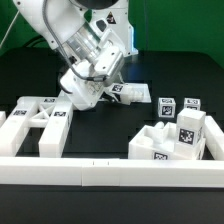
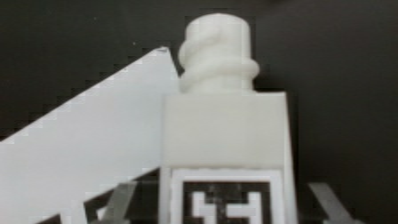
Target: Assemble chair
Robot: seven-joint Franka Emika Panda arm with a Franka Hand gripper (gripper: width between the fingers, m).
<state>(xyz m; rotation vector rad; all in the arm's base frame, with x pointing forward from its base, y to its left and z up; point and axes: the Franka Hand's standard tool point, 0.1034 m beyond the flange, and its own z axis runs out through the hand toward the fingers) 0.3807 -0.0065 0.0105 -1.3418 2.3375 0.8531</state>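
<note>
Pincer [image 2: 217, 212] straddles cube-ended peg [image 2: 222, 110], clenched or not: cannot tell | tips cropped | tag [image 2: 222, 200] half cut off

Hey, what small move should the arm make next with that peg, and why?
Probably make sure of a firm close on the peg and check the grip before lifting: it sits centred between the fingers, whether they touch it cannot be told, and a flat white plate lies close beside it.

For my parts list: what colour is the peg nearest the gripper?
White peg, black-and-white square tag; wrist view best.
</note>
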